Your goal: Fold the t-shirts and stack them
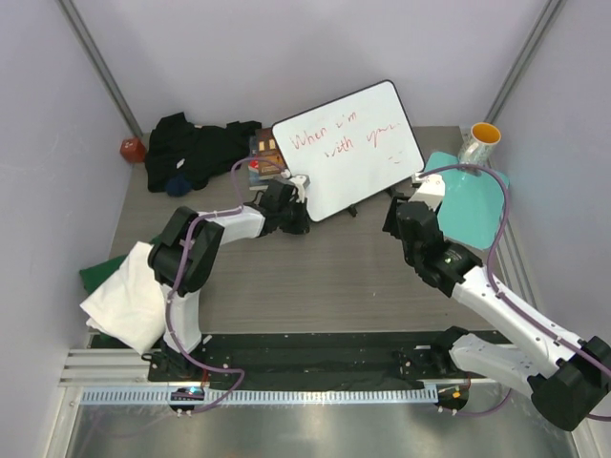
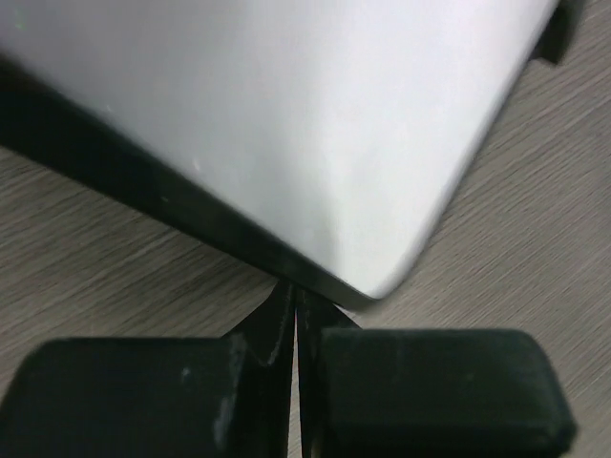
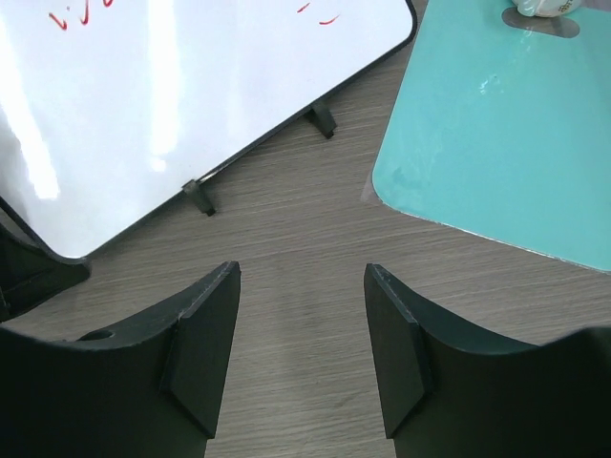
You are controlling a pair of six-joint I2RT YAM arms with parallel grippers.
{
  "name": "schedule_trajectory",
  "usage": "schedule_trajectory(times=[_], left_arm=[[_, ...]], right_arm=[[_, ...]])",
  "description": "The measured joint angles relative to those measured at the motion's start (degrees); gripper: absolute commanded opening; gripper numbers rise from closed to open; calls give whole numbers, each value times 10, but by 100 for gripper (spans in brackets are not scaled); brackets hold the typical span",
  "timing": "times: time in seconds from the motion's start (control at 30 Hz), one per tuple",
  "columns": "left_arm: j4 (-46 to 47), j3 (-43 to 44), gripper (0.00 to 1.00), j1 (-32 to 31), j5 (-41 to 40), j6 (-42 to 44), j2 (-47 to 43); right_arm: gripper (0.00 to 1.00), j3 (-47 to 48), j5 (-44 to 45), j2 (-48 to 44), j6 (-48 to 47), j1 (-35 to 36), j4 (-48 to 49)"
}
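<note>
White t-shirt (image 1: 129, 301) nearest, at the near-left table (image 1: 325, 277) edge beside the left arm. It is folded, lies skewed to the table, and part of it hangs past the left edge. Green t-shirt (image 1: 94, 277) sticks out from under its far-left side. Centre of the table is bare wood between the two arms. Right gripper (image 3: 301, 277) has its jaws spread wide, holds nothing and hovers over bare wood, near the whiteboard (image 1: 348, 148) feet and just left of the teal mat (image 1: 468, 205). Left gripper (image 2: 294, 305) has its jaws pressed together, tips at the whiteboard's lower-left corner frame; can't tell if they nip it. Books (image 1: 265, 157) sit behind the board. Black t-shirt (image 1: 196, 148) is heaped at the far-left corner, long axis left-right along the far edge. Navy t-shirt (image 1: 179, 184) is bunched at its near side. Red ball (image 1: 132, 149) at far left, cup (image 1: 480, 141) at far right.
</note>
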Motion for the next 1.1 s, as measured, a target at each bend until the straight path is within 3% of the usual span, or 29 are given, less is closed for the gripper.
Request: schedule_trajectory(times=[0.53, 0.87, 1.1], left_arm=[[-2, 2, 0, -9, -18, 3, -2], [-9, -49, 21, -10, -43, -28, -48], [-35, -117, 35, -10, -84, -44, -117]], right_arm=[[61, -6, -2, -7, -1, -2, 2], [64, -6, -11, 26, -6, -12, 17], [68, 2, -62, 123, -9, -54, 39]])
